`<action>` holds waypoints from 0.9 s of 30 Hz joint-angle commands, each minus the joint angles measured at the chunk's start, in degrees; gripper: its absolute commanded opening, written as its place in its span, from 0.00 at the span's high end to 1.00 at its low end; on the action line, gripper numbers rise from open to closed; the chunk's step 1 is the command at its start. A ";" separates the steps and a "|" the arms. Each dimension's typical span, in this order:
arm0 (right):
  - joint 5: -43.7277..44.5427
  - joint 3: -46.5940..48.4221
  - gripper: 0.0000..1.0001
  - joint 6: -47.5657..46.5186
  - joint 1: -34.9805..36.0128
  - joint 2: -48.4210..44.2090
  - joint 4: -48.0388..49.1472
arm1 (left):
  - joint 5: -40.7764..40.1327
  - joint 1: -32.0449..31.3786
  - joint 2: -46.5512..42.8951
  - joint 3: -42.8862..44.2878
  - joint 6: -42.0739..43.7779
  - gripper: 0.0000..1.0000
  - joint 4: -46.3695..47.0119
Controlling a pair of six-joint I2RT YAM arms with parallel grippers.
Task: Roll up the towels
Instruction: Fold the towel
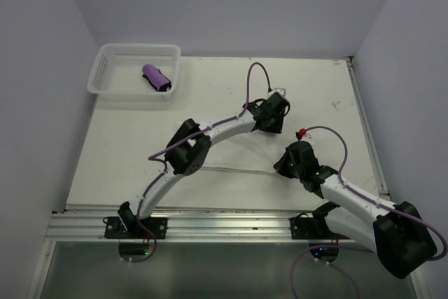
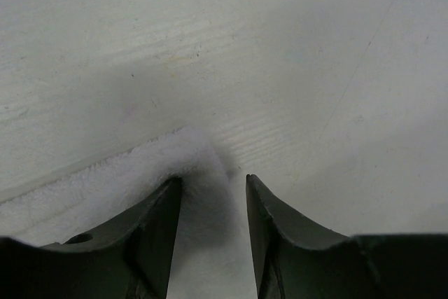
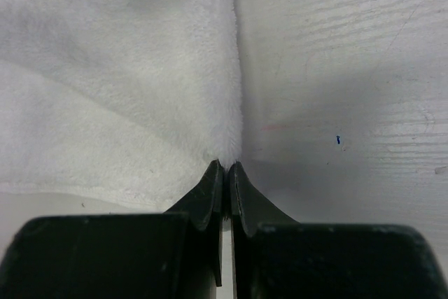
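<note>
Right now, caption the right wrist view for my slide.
Shut right tool pinching the edge of the white towel on the table.

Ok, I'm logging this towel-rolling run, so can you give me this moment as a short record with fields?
purple towel: rolled up, lying in the basket
white towel: spread on the table, not yet rolled
left gripper: open, a corner of the white towel between its fingers
right gripper: shut, apparently pinching the white towel's edge
</note>
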 commanded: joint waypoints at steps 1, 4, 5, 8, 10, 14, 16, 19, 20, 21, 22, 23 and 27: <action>-1.25 -1.65 1.00 -1.57 0.27 -0.91 -4.85 | -4.38 1.60 6.71 1.24 -1.11 0.55 -4.84; -1.69 -1.65 1.00 -1.92 0.27 -1.97 -5.29 | -5.08 1.69 7.16 1.69 -1.81 0.60 -5.90; -1.78 -1.57 1.00 -2.27 0.27 -2.41 -5.56 | -5.35 1.69 7.25 1.51 -1.99 0.61 -6.08; -1.95 -1.56 1.00 -2.71 0.27 -4.16 -6.61 | -5.44 1.87 6.98 1.07 -2.69 0.71 -6.17; -2.04 -1.65 1.00 -3.15 0.36 -5.56 -7.31 | -5.18 1.87 6.28 0.64 -3.13 0.81 -5.29; -1.95 -1.30 1.00 -3.95 0.27 -7.86 -9.94 | -4.04 2.30 4.61 -0.16 -4.27 0.92 -2.75; -2.30 -0.86 1.00 -4.38 0.36 -8.38 -10.56 | -2.11 2.57 2.51 -1.29 -5.15 0.95 0.14; -2.39 0.10 1.00 -4.56 0.27 -7.25 -11.97 | 2.27 3.45 -2.05 -6.63 -7.08 1.00 7.68; -2.48 0.37 1.00 -4.56 0.36 -5.94 -12.67 | 3.86 4.32 -3.46 -8.49 -7.44 1.00 10.42; -2.13 1.07 1.00 -4.30 0.45 -5.49 -13.29 | 4.92 4.76 -4.87 -10.25 -8.49 1.00 14.01; -1.96 1.42 1.00 -4.21 0.45 -4.88 -13.73 | 5.97 5.11 -6.80 -12.36 -8.84 1.00 15.09; -1.43 1.68 1.00 -4.04 0.45 -3.57 -14.78 | 6.77 5.99 -7.51 -12.90 -8.93 1.00 16.15; 1.20 4.66 1.00 -3.77 0.80 -1.36 -17.94 | 10.10 8.19 -10.15 -14.39 -7.97 1.00 19.31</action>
